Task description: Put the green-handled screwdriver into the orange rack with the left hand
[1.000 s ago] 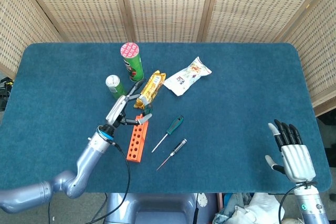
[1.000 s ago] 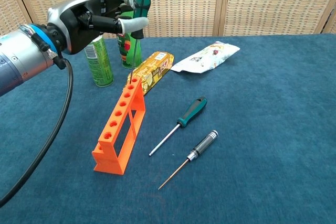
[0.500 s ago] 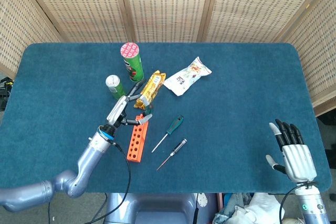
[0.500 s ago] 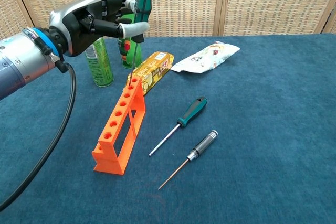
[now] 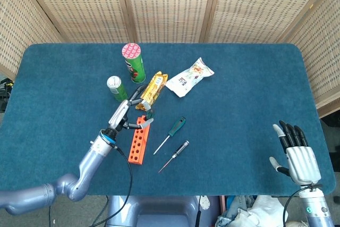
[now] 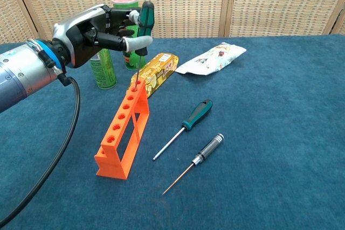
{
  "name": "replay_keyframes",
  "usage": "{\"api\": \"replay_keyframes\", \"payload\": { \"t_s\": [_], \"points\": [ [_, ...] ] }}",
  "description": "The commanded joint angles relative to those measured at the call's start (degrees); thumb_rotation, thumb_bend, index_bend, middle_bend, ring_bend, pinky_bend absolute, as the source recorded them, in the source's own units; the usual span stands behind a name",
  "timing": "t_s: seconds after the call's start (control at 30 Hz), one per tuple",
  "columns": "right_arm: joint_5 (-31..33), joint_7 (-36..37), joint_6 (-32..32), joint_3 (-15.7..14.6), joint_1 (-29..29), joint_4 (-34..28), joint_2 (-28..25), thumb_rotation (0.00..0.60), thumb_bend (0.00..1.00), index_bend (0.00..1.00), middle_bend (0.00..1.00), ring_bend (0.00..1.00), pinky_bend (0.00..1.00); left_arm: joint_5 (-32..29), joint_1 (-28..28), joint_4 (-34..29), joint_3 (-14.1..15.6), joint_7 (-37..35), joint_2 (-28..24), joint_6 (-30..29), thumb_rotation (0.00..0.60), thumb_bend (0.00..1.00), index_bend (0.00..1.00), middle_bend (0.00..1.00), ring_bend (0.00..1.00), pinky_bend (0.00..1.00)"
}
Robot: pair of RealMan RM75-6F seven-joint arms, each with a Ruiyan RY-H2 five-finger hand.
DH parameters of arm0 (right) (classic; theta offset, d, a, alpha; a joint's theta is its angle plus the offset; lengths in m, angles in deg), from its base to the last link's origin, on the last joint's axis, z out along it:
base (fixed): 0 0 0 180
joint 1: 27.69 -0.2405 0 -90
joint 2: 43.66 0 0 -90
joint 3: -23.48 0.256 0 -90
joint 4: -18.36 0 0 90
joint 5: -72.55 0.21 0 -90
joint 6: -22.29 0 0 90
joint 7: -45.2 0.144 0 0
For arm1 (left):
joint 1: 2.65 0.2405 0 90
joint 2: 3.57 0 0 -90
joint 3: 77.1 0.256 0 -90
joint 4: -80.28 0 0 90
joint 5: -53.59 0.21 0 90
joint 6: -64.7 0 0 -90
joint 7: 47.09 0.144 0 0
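My left hand [image 6: 94,29] grips a green-handled screwdriver [image 6: 145,16] upright, handle up. Its thin shaft points down, and the tip is at the far end of the orange rack [image 6: 125,127], about at the last hole. The head view shows the same left hand [image 5: 124,115] over the rack's [image 5: 137,142] far end. A second green-handled screwdriver [image 6: 197,113] lies on the cloth right of the rack. My right hand [image 5: 296,155] is open at the table's near right edge, holding nothing, and shows only in the head view.
A black-handled precision screwdriver [image 6: 207,148] lies near the second one. Behind the rack stand a green can [image 6: 102,69] and a green tube with a pink lid [image 5: 134,61]. A yellow snack pack [image 6: 156,71] and a white bag [image 6: 213,57] lie further back.
My left hand has come straight down with the screwdriver, bringing its tip to the rack's far end. The right hand has not moved.
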Motion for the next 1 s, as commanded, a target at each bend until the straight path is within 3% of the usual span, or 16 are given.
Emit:
{"api": "replay_keyframes", "payload": {
  "t_s": [0.03, 0.53, 1.0],
  "points": [
    [0.06, 0.03, 0.01, 0.02, 0.02, -0.01, -0.02, 0.600, 0.24, 0.00, 0.00, 0.00, 0.00, 0.12, 0.13, 0.75, 0.57, -0.33, 0.29, 0.13, 0.600, 0.35, 0.62, 0.06, 0.00, 0.00],
    [0.00, -0.23, -0.09, -0.04, -0.04, -0.02, 0.07, 0.600, 0.24, 0.00, 0.00, 0.00, 0.00, 1.64, 0.99, 5.94, 4.25, -1.15, 1.94, 0.54, 0.600, 0.35, 0.62, 0.06, 0.00, 0.00],
    [-0.06, -0.28, -0.12, -0.05, -0.09, 0.13, 0.21, 0.600, 0.24, 0.00, 0.00, 0.00, 0.00, 2.26, 2.22, 9.28, 5.80, -2.94, 2.93, 0.03, 0.600, 0.35, 0.62, 0.06, 0.00, 0.00]
  ]
}}
